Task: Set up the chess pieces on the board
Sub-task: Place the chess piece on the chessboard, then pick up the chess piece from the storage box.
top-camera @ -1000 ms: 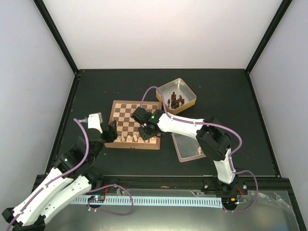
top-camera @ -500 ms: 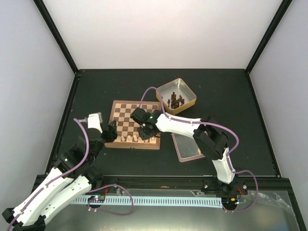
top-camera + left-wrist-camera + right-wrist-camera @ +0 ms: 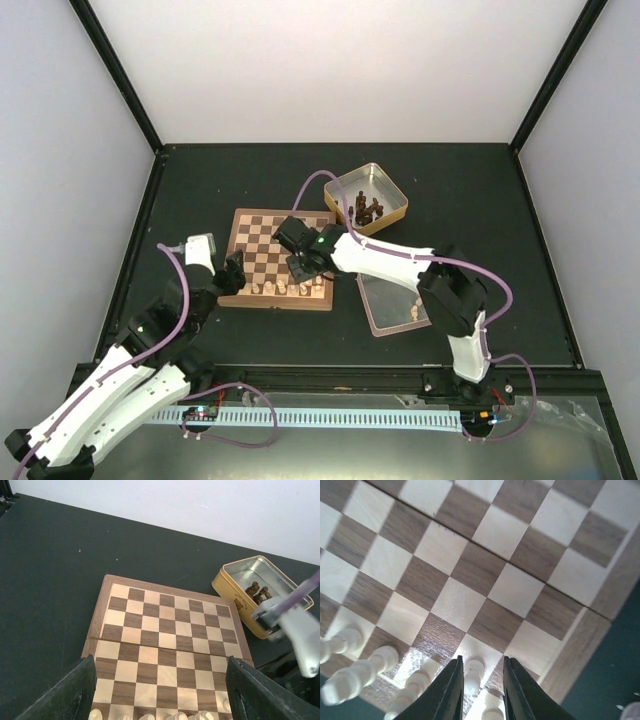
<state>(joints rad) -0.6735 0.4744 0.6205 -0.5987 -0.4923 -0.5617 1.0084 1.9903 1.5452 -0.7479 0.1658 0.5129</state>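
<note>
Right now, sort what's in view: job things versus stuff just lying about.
Job: pale chess pieces, board, more pale pieces in the flat tray, tin, dark pieces inside it.
Lying about: nothing on the table.

Matte black table, viewed from above. Lying directly on it are three items: the checkered wooden board; an open gold tin near the board's far right corner, not touching it; and a shallow pinkish lid, flat, just right of the board's near right corner.
</note>
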